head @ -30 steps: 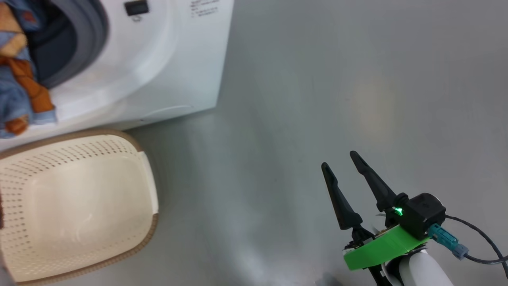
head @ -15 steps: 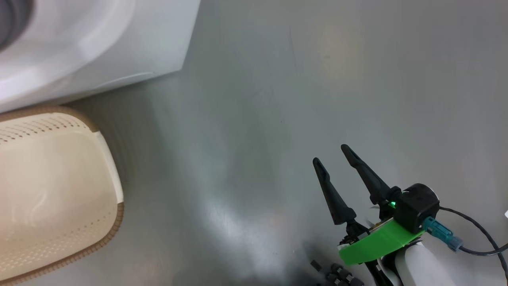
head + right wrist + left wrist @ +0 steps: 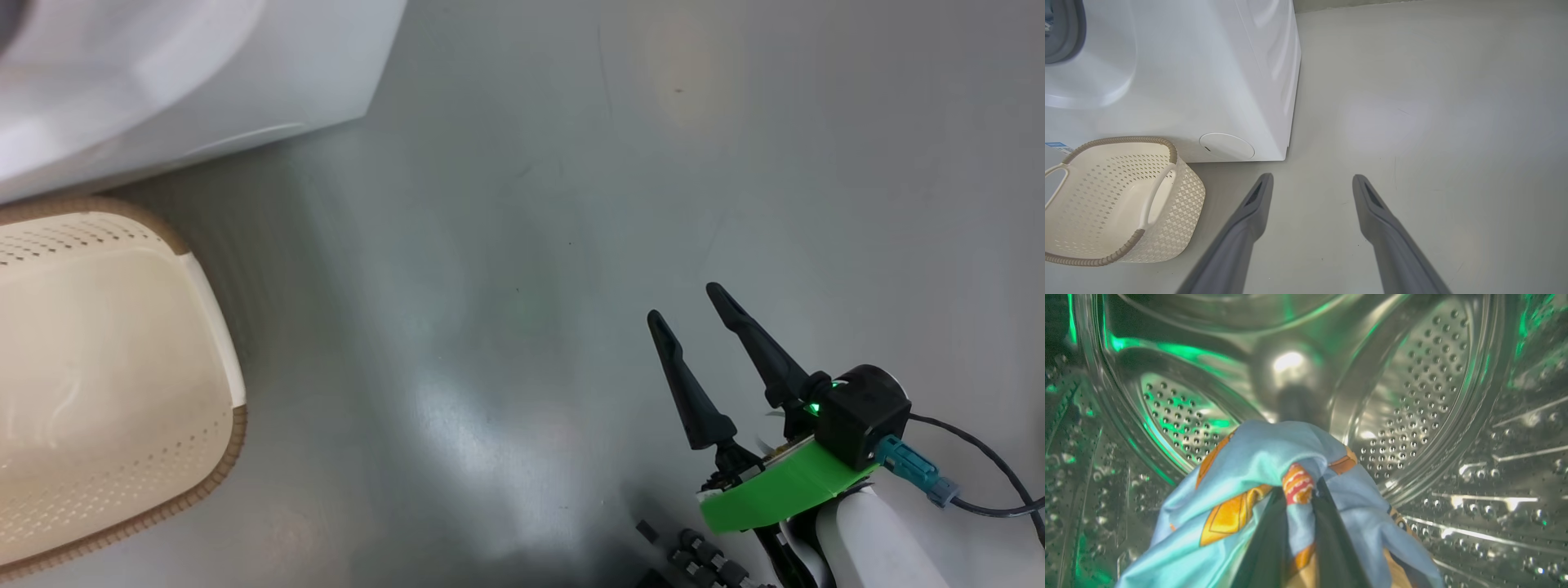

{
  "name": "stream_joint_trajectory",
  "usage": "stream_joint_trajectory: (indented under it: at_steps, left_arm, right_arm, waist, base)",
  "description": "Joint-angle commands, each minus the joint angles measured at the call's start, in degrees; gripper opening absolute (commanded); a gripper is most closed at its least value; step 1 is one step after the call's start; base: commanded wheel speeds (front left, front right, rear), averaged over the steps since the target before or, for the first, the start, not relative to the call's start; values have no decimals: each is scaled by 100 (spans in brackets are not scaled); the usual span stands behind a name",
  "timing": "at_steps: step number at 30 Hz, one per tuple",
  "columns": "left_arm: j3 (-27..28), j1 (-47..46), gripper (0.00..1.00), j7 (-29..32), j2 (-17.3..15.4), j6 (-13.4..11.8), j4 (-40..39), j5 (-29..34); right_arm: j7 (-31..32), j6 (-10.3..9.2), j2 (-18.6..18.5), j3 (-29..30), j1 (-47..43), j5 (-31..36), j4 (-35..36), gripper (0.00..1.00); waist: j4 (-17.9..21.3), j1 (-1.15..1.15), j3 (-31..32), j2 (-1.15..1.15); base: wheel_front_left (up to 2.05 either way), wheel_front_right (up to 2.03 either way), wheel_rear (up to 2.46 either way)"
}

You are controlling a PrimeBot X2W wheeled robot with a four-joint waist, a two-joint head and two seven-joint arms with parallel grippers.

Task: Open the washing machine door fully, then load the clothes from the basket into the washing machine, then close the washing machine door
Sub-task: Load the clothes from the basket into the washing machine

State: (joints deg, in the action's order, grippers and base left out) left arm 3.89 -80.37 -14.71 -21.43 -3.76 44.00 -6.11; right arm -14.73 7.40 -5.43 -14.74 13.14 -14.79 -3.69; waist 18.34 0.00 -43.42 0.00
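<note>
My left gripper [image 3: 1300,486] is inside the steel perforated drum [image 3: 1412,396] of the washing machine [image 3: 163,82], shut on the light blue clothes [image 3: 1257,457] with orange prints. The fabric bunches over both dark fingers. The cream basket [image 3: 106,367] stands on the floor in front of the machine, with nothing in it. The right wrist view shows the basket [image 3: 1180,200] below the machine's white front [image 3: 1208,61]. My right gripper [image 3: 682,302] hovers open over the bare floor, right of the basket; between its fingers [image 3: 1312,176] there is nothing. The washing machine door is out of view.
Grey floor [image 3: 653,163] stretches to the right of the machine with free room. A round white flap [image 3: 1227,146] sits low on the machine's front. A blue label sticker [image 3: 1055,145] and the grey rubber seal [image 3: 1065,32] show at the left edge.
The head camera has turned, so the machine and basket slid left and the drum opening with the hanging clothes left that view. The right gripper stays open in about the same place.
</note>
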Motion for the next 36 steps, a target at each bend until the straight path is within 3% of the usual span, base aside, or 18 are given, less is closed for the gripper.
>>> stream_joint_trajectory:
  at_steps: [1, 11, 12, 14, 15, 16, 23, 36]
  left_arm:
    - [-2, 31, 0, -29, -202, -26, -17, 93]
    - [-113, -98, 0, -29, -74, -118, 870, 124]
    - [-117, -102, 18, -29, -59, -131, 932, 120]
    - [-139, -111, 69, -29, -35, -149, 1060, 122]
    - [-148, -110, 80, -29, -27, -167, 1117, 126]
    - [-153, -108, 100, -29, -18, -189, 1189, 126]
    - [-184, -49, 100, -29, 29, -322, 1527, 121]
    - [-51, 365, 100, -29, 256, -441, 1470, -98]
  right_arm:
    - [-27, 9, -55, -111, -127, -87, 91, 100]
    - [-27, 9, -127, -60, -248, -86, 95, 100]
    - [-27, 9, -131, -52, -264, -84, 92, 100]
    - [-27, 9, -138, -43, -294, -81, 88, 100]
    - [-27, 9, -140, -40, -306, -80, 87, 100]
    - [-27, 9, -141, -38, -315, -80, 88, 100]
    - [-27, 9, -173, -20, -349, -84, 90, 100]
    - [-27, 9, -247, 76, -400, -62, 109, 100]
  waist:
    - [-45, 0, 47, 0]
    - [-144, 0, 229, 0]
    - [-156, 0, 250, 0]
    - [-178, 0, 293, 0]
    - [-189, 0, 318, 0]
    - [-200, 0, 340, 0]
    - [-253, 0, 442, 0]
    - [-451, 0, 633, 0]
  base:
    - [0, 0, 0]
    - [0, 0, 0]
    - [0, 0, 0]
    - [0, 0, 0]
    - [0, 0, 0]
    - [0, 0, 0]
    - [0, 0, 0]
    - [0, 0, 0]
